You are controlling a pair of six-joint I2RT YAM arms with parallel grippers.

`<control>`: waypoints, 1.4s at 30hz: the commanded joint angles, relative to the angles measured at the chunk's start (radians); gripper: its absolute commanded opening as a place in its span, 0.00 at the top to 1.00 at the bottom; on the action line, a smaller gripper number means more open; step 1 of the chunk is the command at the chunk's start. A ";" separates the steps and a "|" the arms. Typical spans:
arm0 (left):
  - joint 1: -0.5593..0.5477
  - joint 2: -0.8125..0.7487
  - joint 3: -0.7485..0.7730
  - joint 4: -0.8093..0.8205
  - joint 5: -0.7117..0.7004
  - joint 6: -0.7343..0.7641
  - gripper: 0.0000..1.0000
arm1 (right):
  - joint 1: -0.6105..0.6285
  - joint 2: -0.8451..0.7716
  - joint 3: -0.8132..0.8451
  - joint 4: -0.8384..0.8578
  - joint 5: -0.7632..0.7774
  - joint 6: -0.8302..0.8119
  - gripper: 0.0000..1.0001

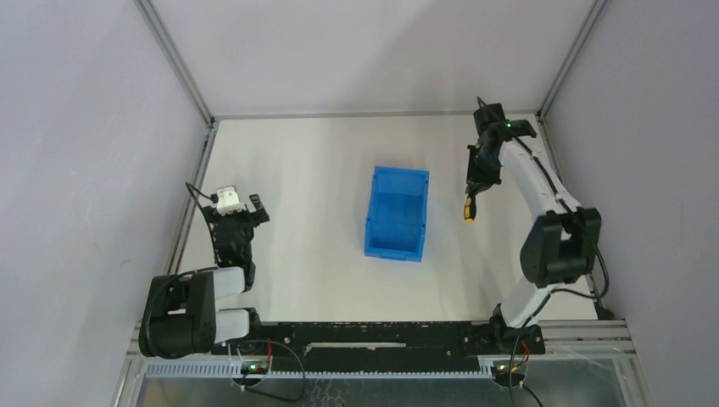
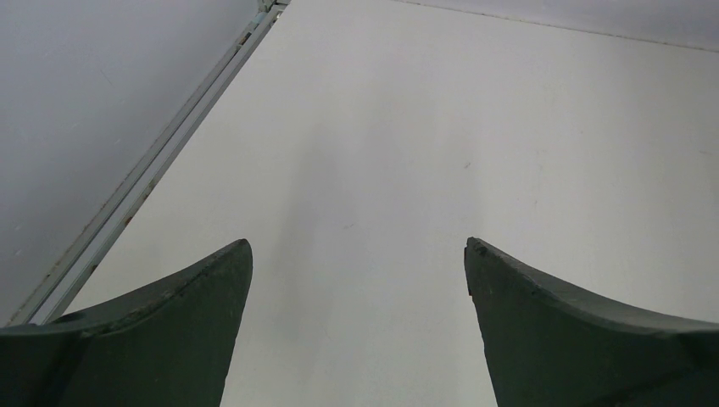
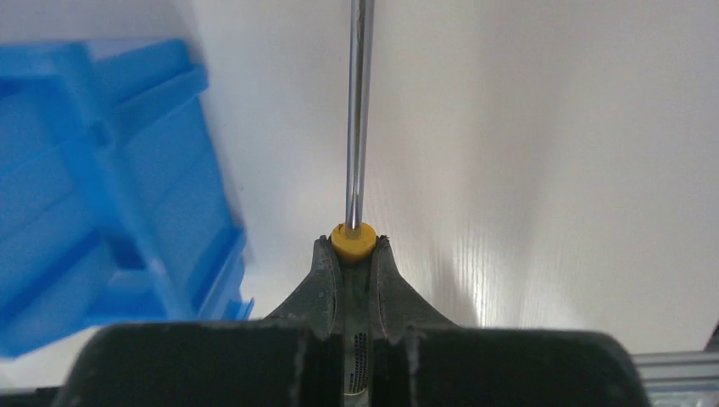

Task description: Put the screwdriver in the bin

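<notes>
Right jaws pinched tight on the small yellow-and-black-handled screwdriver [image 3: 353,239], thin shiny metal shaft poking out, off to the right of the bright blue rectangular plastic bin [image 1: 397,212]. Left jaws gape wide, empty, over the smooth white table [image 2: 407,127].

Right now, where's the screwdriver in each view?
Top external: screwdriver right of centre, beside the blue bin.
Left wrist: not in it.
Right wrist: screwdriver at centre, pointing up from the right pincer.
Shared landmark: blue bin, at left in the right wrist view.
</notes>
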 commanded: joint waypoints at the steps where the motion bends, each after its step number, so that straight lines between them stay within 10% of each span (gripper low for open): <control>1: -0.006 -0.010 0.035 0.024 -0.007 0.017 0.00 | 0.004 -0.118 0.070 -0.174 -0.005 0.024 1.00; 19: -0.006 -0.010 0.034 0.024 -0.007 0.017 0.00 | 0.478 -0.050 0.217 -0.055 -0.069 0.128 1.00; 42: -0.005 -0.009 0.034 0.024 -0.008 0.018 0.00 | 0.517 0.233 -0.059 0.333 0.028 0.090 1.00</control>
